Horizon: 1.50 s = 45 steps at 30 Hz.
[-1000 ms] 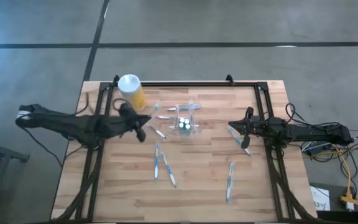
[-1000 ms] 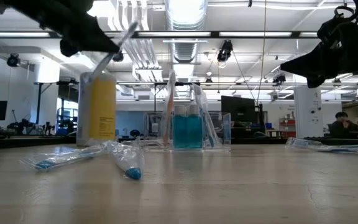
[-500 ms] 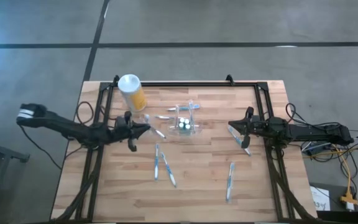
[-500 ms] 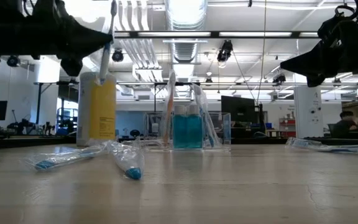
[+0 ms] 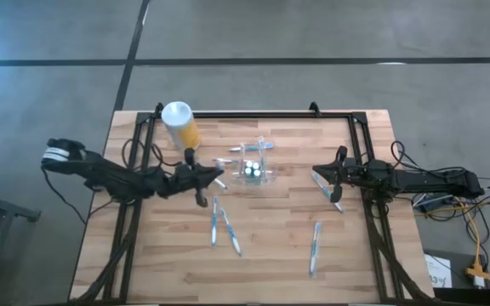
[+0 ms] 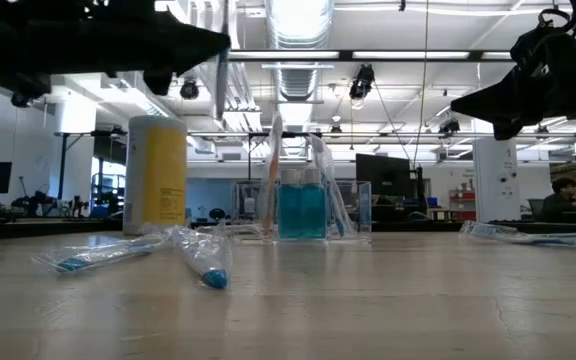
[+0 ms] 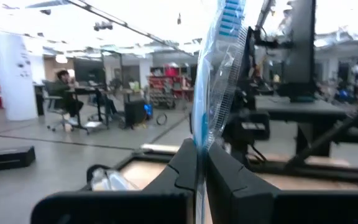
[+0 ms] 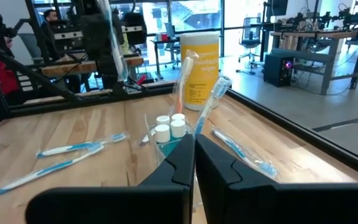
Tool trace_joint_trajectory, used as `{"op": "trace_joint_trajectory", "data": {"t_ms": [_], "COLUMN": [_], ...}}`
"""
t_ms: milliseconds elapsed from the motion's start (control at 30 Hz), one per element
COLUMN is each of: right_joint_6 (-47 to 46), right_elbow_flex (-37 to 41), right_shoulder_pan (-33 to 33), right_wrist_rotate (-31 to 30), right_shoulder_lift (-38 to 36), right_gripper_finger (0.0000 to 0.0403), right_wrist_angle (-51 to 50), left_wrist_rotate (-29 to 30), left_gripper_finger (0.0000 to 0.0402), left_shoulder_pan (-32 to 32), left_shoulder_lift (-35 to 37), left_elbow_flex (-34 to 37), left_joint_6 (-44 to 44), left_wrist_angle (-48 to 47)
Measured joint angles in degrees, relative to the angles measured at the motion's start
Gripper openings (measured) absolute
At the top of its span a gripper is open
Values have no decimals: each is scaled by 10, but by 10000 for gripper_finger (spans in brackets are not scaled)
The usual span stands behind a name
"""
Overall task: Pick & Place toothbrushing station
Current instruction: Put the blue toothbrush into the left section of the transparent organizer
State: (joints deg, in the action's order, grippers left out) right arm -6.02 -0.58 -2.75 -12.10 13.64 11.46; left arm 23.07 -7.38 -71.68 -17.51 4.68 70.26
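Station (image 6: pixel 303 210), clear box (blue inside), holds toothbrushes (image 8: pixel 211 106)

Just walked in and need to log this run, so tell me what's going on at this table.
The left gripper is shut on a plastic-wrapped blue toothbrush, holding it above the wooden table beside the small clear plastic toothbrushing station, which already has brushes standing in it. The right gripper waits shut at the table's right side, holding nothing. More wrapped toothbrushes lie loose on the table, and a yellow canister with a white lid stands behind.

Wrapped toothbrush (image 7: pixel 219 74) tip cut off; background blurred.
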Motion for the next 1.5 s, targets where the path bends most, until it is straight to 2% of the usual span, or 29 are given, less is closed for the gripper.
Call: {"op": "trace_joint_trajectory", "data": {"t_ms": [300, 533, 700, 1067, 1500], "right_joint_6": [3, 3, 4, 5, 5], "right_elbow_flex": [0, 0, 0, 0, 0], "right_shoulder_pan": [0, 0, 0, 0, 0], "right_wrist_rotate": [0, 0, 0, 0, 0], "right_shoulder_lift": [0, 1, 1, 1, 1], "right_gripper_finger": [11, 11, 11, 11, 11], "right_wrist_angle": [-1, -1, -1, -1, -2], "left_wrist_rotate": [5, 29, 32, 81, 130], "left_gripper_finger": [12, 12, 12, 15, 16], "left_shoulder_pan": [52, 73, 86, 92, 95], "left_shoulder_lift": [-141, -255, -307, -354, -356], "left_elbow_flex": [-48, -58, -58, -59, -59], "left_joint_6": [-72, -81, -91, -137, -218], "left_wrist_angle": [65, 155, 180, 183, 152]}}
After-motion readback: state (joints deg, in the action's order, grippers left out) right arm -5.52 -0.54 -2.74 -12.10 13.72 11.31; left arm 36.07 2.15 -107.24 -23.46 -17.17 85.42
